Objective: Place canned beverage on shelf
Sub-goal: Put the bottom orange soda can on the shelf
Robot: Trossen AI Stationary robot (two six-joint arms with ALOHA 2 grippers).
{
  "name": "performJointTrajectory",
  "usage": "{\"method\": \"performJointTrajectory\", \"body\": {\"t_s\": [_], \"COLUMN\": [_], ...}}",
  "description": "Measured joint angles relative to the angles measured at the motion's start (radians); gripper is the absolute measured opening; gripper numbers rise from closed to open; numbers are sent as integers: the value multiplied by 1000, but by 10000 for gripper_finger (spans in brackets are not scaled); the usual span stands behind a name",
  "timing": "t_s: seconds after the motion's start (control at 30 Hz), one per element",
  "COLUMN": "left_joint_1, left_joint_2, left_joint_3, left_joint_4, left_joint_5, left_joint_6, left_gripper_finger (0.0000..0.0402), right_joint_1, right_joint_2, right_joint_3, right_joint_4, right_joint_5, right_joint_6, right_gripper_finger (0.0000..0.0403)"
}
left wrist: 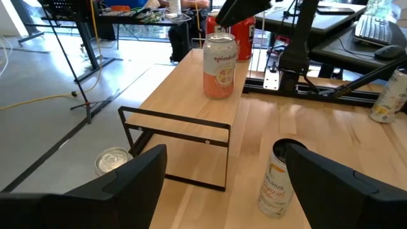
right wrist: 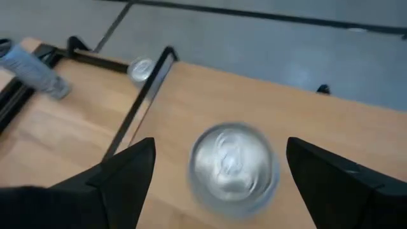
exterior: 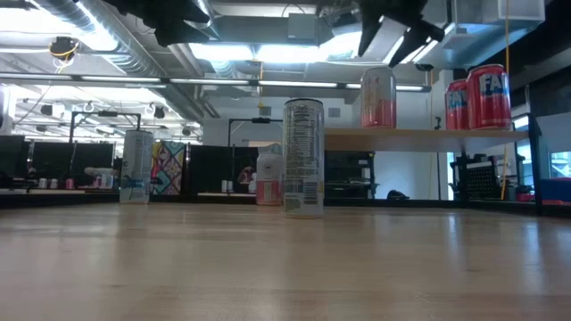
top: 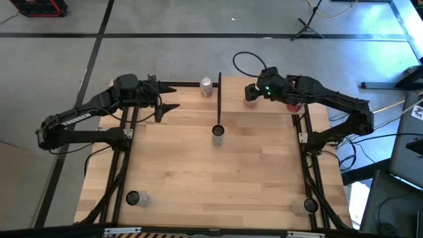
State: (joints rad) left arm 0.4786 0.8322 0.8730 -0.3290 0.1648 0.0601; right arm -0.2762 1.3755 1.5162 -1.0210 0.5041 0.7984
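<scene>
Plank-patterned worktop (top: 198,165) carries the raised shelf (top: 264,99) at its far right; an orange-pink can (left wrist: 220,65) stands upright on the shelf board, red cans (exterior: 477,96) farther along; right tool (right wrist: 216,175) hovers just above it, fingers spread, gripping nothing; left tool (top: 173,107) waits open, far left; tall can (exterior: 303,157) stands mid-worktop.

The worktop (top: 198,158) carried a can (top: 218,135) near its centre, while the shelf (left wrist: 191,89) at its far edge bore an orange can (left wrist: 219,65).
</scene>
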Motion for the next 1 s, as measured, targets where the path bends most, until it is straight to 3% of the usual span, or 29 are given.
{"method": "performJointTrajectory", "body": {"t_s": [0.73,0.93,1.0], "left_joint_1": [0,0,0], "left_joint_2": [0,0,0], "left_joint_3": [0,0,0], "left_joint_4": [0,0,0], "left_joint_5": [-18,-18,-18], "left_joint_6": [1,3,3], "left_gripper_finger": [309,309,309], "right_joint_1": [-19,-19,-19], "right_joint_2": [117,112,103], "right_joint_3": [-1,-1,-1], "right_joint_4": [-88,-103,-106], "right_joint_5": [-82,-99,-105], "right_joint_6": [-39,-46,-54], "right_gripper_finger": [339,257,250]}}
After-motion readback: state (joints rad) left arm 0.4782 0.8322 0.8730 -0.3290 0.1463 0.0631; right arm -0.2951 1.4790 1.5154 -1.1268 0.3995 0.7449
